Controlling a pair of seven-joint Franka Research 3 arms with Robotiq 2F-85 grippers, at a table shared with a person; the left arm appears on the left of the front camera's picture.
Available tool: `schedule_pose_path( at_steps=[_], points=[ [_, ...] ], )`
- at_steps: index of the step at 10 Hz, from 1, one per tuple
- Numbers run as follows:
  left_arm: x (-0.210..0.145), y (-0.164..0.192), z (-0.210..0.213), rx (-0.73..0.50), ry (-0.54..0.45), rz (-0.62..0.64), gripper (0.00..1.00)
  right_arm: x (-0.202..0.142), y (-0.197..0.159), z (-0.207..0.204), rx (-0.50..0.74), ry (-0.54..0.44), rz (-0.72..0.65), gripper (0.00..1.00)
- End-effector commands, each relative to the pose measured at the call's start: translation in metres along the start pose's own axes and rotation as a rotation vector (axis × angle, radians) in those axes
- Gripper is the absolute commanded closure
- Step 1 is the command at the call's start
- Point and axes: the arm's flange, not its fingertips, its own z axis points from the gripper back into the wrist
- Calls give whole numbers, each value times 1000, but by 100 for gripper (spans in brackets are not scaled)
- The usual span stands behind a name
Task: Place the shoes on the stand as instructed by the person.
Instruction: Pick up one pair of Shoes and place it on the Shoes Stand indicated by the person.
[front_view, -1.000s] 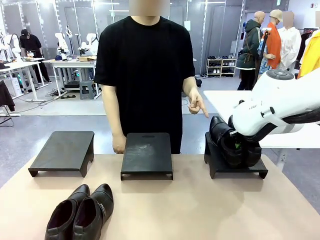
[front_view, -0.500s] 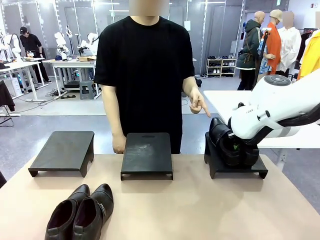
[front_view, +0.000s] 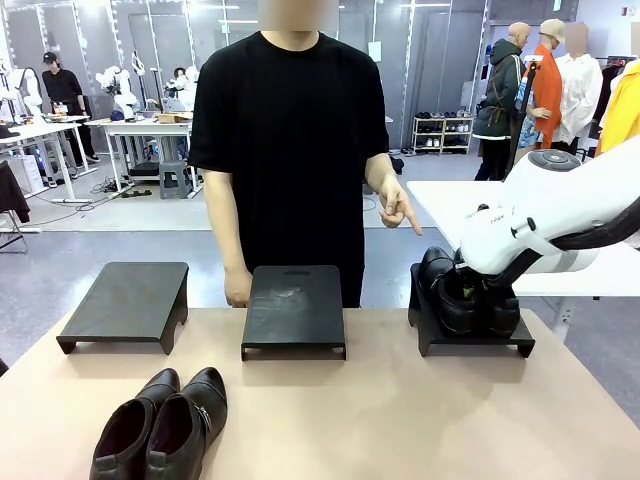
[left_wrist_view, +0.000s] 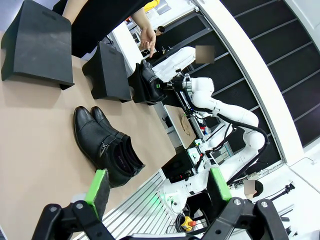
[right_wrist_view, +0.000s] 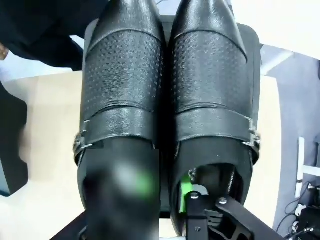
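One pair of glossy black shoes (front_view: 455, 295) with straps and buckles rests on the right stand (front_view: 475, 343). My right arm (front_view: 540, 215) hangs over it. In the right wrist view my right gripper (right_wrist_view: 161, 187) has one finger down inside each shoe (right_wrist_view: 207, 75). The fingers straddle the two inner walls and stand apart from them, open. The other pair of shoes (front_view: 162, 425) lies on the table at the front left. My left gripper (left_wrist_view: 159, 185) is open and holds nothing, on the near side of that pair (left_wrist_view: 107, 145). The person's hand (front_view: 396, 212) points down toward the right stand.
A left stand (front_view: 125, 300) and a middle stand (front_view: 295, 305) stand bare along the far side of the tan table (front_view: 400, 420). The person's other hand (front_view: 237, 290) rests behind the middle stand. A white table (front_view: 440, 205) lies beyond the right stand.
My right arm has let go of the strapped pair on the right stand. Its fingers, shut on the shoes before, have parted. The person's pointing hand has stayed put.
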Motion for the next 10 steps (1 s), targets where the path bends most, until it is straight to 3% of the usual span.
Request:
schedule_pose_path(
  at_steps=[1, 2, 3, 6, 7, 8, 10],
  points=[
    [0, 0, 2, -19, -6, -18, 0, 5, 4, 0, 2, -31, -50, 32],
    [0, 0, 2, -19, -6, -18, 0, 5, 4, 1, 2, -31, -51, 10],
    [0, 0, 2, -19, -6, -18, 0, 4, 4, 1, 2, -30, -49, 0],
    [0, 0, 2, -19, -6, -18, 0, 5, 3, 3, 6, -31, -55, 4],
    [0, 0, 2, -19, -6, -18, 0, 6, 2, 4, 1, -32, -56, 0],
    [0, 0, 2, -19, -6, -18, 0, 12, -3, 9, -68, -36, -38, 0],
    [0, 0, 2, -19, -6, -18, 0, 4, 0, 3, 2, -11, -16, 0]
  ],
)
